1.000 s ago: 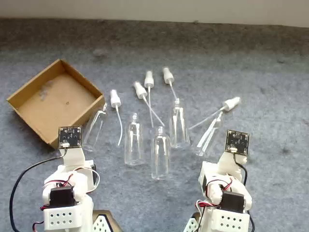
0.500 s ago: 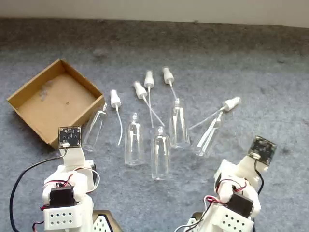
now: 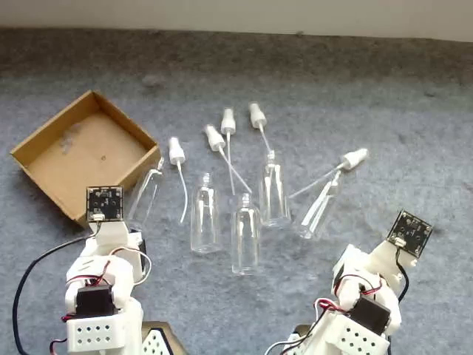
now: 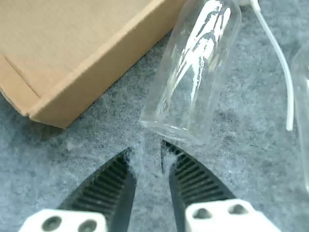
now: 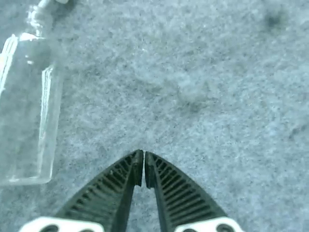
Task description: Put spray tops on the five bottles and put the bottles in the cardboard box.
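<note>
From the left wrist, the cardboard box [image 4: 101, 77] runs off the frame, leaving one corner. The left bottle [image 4: 195, 77] loses its neck at the edge, the white tube [image 4: 281, 63] loses its spray head, and a second bottle [image 4: 301, 111] is a mere sliver. From the right wrist, the right bottle [image 5: 26, 111] is cut along one side, its neck blurred. From above, the left arm [image 3: 100, 288] and right arm [image 3: 366, 310] are cut off at their bases. The left arm hides part of the box's near edge. Pale specks [image 3: 70, 137] inside the box are too small to identify.
</note>
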You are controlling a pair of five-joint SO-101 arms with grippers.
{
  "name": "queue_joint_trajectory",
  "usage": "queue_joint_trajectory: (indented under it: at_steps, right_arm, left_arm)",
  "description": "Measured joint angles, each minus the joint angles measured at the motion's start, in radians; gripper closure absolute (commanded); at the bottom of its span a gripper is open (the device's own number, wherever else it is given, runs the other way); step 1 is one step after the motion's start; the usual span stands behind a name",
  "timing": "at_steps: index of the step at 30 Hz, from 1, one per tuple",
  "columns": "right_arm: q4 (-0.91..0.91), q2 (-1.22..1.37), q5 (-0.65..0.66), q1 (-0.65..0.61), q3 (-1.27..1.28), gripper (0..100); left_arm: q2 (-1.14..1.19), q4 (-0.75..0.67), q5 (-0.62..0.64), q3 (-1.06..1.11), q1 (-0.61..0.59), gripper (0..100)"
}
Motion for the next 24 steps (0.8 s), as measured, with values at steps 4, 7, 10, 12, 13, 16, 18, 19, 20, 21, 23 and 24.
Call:
queue_joint_trajectory:
  at_steps: [4,7,10,12,13,16,18,19,20,21,23,24]
  right_arm:
    - [0.0,0.0,0.0,0.0,0.0,98.9]
    - [0.0,0.0,0.0,0.0,0.0,98.9]
    - [0.0,0.0,0.0,0.0,0.0,98.9]
    - [0.0,0.0,0.0,0.0,0.0,98.9]
    - [0.0,0.0,0.0,0.0,0.0,98.9]
    - [0.0,0.0,0.0,0.0,0.0,98.9]
    - [0.0,0.0,0.0,0.0,0.0,98.9]
    - [0.0,0.0,0.0,0.0,0.0,98.9]
    - [0.0,0.0,0.0,0.0,0.0,98.9]
    - [0.0,0.0,0.0,0.0,0.0,98.9]
    - [0.0,0.0,0.0,0.0,0.0,98.9]
    - [0.0,0.0,0.0,0.0,0.0,98.9]
  left_arm:
    - [0.0,0.0,-0.091,-0.009,0.0,97]
    - [0.002,0.009,-0.1,-0.077,-0.002,97]
    - [0.0,0.029,-0.13,-0.19,-0.003,97]
    - [-0.005,0.06,-0.18,-0.258,-0.005,97]
    - [0.0,0.083,-0.199,-0.285,-0.005,97]
    - [0.078,0.138,-0.235,-0.356,-0.006,97]
    - [0.175,0.149,-0.249,-0.407,-0.006,97]
    - [0.233,0.149,-0.252,-0.44,-0.006,97]
    - [0.295,0.149,-0.253,-0.479,-0.006,96]
    - [0.362,0.149,-0.255,-0.52,-0.006,94]
    - [0.5,0.153,-0.259,-0.606,0.009,88]
    - [0.572,0.157,-0.259,-0.646,0.028,85]
